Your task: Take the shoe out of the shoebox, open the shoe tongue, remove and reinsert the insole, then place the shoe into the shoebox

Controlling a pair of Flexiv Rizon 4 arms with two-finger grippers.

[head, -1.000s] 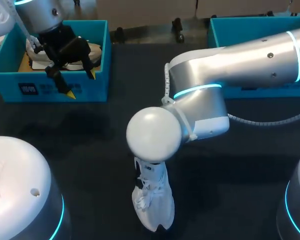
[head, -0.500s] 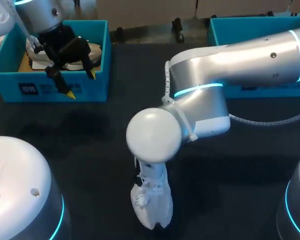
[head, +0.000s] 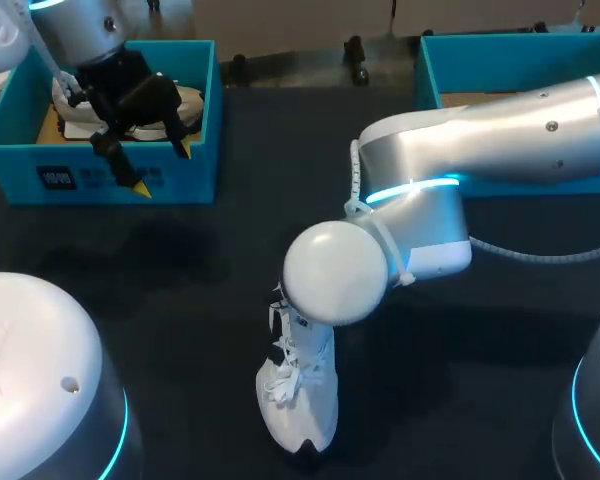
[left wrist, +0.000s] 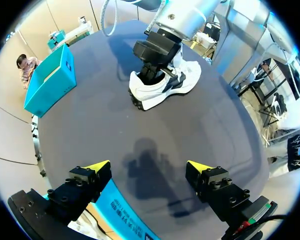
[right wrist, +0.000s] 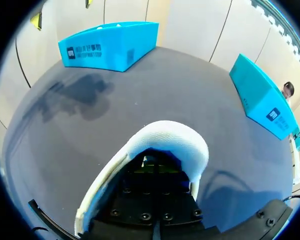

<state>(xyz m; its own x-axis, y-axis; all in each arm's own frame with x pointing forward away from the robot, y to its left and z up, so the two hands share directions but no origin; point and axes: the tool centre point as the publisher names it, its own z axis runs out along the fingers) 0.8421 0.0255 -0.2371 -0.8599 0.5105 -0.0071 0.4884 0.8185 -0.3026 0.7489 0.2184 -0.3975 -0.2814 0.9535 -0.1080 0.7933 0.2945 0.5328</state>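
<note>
A white shoe [head: 302, 395] lies on the dark table near the front, toe toward me; in the left wrist view the shoe [left wrist: 182, 80] shows far ahead. My right arm [head: 480, 140] reaches over it, and its gripper [left wrist: 154, 60] is pushed down into the shoe's opening. From the right wrist, the white heel collar [right wrist: 170, 140] arches just ahead of the dark fingers; their tips and whatever they pinch are hidden. My left gripper [head: 163, 168] hangs open over the front wall of the left blue shoebox [head: 110, 180], and the same gripper [left wrist: 149, 167] holds nothing.
A second white shoe [head: 70, 110] lies inside the left shoebox. Another blue box [head: 460, 55] stands at the back right, partly under my right arm. Bare table lies between the two boxes.
My right arm has shifted to the right, and the shoe has turned with it, its toe swinging left. The left arm has kept still.
</note>
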